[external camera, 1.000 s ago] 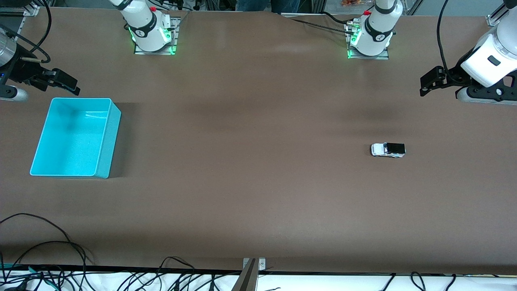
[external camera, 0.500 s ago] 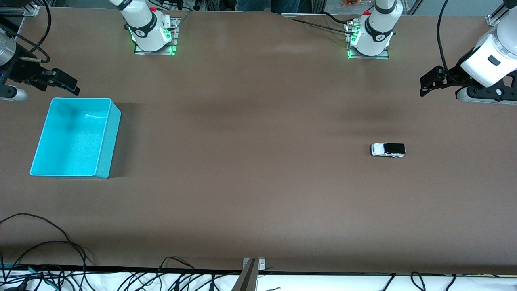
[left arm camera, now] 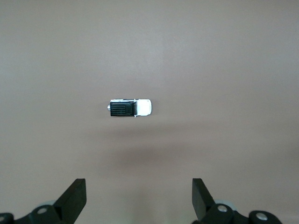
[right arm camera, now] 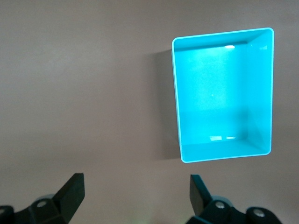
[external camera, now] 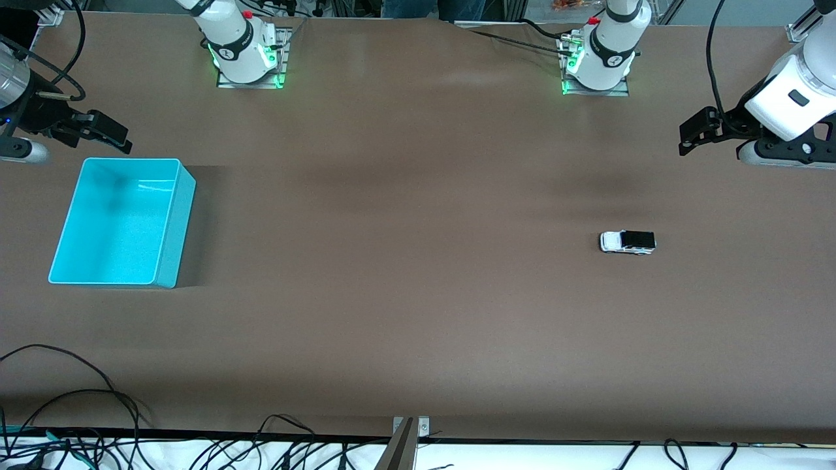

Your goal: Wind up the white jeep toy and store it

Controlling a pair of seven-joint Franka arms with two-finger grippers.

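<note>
Almost unchanged from a second ago: right claw [external camera: 108, 134] shifted very slightly toward the table's middle, otherwise all as before. Jeep [external camera: 627, 242] in the same spot, on its wheels on the bare table [external camera: 405, 274], toward the left arm's end, well apart from the bin [external camera: 171, 225]. Black roof panel up, seen also in the left wrist view [left arm camera: 130, 108].

Left claw [external camera: 693, 134] up in the air over the table near its end, spread wide, holding nothing; both fingers [left arm camera: 74, 198] visible with the jeep between and ahead of them. Waiting, unmoved. Right claw likewise wide apart and empty, hanging over the table just beside the bin's rim; fingers [right arm camera: 72, 191] framing bare surface, bin [right arm camera: 223, 93] empty.

Table covered in plain brown sheet, faint shadows across the middle. Two arm bases [external camera: 245, 55] lit green along the edge farthest from the front camera. Black cables [external camera: 72, 398] trailing over the nearest edge, with a metal bracket [external camera: 411, 427] at its middle.
</note>
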